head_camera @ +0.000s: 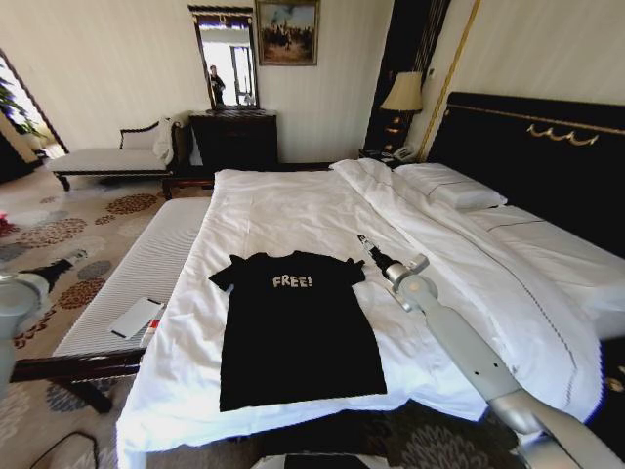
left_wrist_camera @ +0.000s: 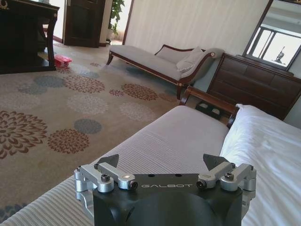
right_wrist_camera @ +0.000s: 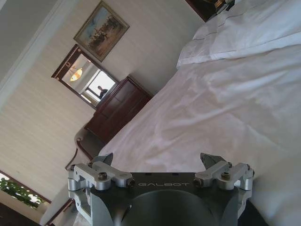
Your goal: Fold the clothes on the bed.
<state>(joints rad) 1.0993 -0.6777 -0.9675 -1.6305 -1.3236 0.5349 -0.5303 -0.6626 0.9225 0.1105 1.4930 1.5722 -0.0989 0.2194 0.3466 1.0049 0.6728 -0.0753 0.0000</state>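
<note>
Clothes (head_camera: 298,332) lie flat on the bed (head_camera: 283,210) — unfolded. Right end effector (head_camera: 364,241) sits wide open just beside one sleeve; grab the edge only, not the sheet. Left end effector (left_wrist_camera: 162,161) waits wide open.

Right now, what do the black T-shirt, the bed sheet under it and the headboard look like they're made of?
The black T-shirt looks like soft matte knit, probably cotton: it lies limp and flat, with printed white lettering. The bed sheet looks like crisp white woven fabric, with fine creases. The headboard looks like dark wood or a dark panel with gold trim; which one is hard to tell.
</note>
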